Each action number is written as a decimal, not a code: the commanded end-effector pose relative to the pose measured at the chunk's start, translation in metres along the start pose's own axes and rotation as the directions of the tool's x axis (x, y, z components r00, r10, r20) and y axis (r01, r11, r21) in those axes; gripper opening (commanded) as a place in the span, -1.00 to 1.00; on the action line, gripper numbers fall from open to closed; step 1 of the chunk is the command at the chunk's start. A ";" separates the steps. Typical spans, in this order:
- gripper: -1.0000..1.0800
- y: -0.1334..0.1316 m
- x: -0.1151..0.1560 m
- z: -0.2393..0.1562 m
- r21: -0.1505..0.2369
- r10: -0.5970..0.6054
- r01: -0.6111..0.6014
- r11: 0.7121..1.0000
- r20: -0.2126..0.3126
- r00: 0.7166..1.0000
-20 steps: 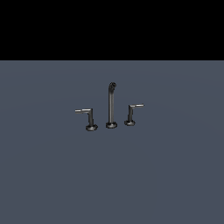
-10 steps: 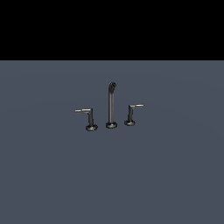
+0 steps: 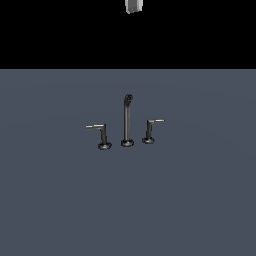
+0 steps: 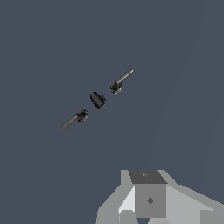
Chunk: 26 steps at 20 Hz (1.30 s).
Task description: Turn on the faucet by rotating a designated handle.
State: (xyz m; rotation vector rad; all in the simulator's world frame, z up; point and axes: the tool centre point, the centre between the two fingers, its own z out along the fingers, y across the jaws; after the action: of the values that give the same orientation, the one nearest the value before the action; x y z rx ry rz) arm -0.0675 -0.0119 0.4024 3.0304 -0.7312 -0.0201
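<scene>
The faucet stands mid-floor in the exterior view: a tall thin dark spout with a bent tip, between two lever handles. The handle is at the exterior view's right, its short pale arm jutting right. Its twin juts left. Only a grey piece of my gripper shows at the top edge, far above the faucet. The wrist view looks down on the spout and both levers; the shorter-armed one looks like the handle. Grey parts of my gripper fill that view's edge, and its fingertips show at the bottom.
The faucet sits on a plain grey-blue surface that spreads all around it. Nothing else stands on that surface.
A grey piece of my gripper now shows at the top edge of the exterior view, where nothing showed before. The faucet and both handles have not moved.
</scene>
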 end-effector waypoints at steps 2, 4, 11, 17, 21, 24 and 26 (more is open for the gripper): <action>-1.00 -0.006 0.028 0.021 0.004 0.085 -0.085 0.996 0.000 0.996; -1.00 -0.008 0.043 0.034 0.006 0.132 -0.132 0.991 0.000 0.991; -1.00 -0.014 0.093 0.086 0.012 0.296 -0.296 0.955 0.003 0.955; -1.00 -0.015 0.131 0.138 0.017 0.430 -0.430 0.903 0.006 0.903; -1.00 -0.014 0.154 0.176 0.019 0.515 -0.515 0.857 0.008 0.857; -1.00 -0.013 0.169 0.205 0.020 0.576 -0.576 0.817 0.010 0.818; -1.00 -0.011 0.177 0.224 0.021 0.611 -0.611 0.791 0.011 0.791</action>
State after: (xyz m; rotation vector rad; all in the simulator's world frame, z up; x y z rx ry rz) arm 0.0857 -0.0830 0.1916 2.6777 -1.6343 -0.0059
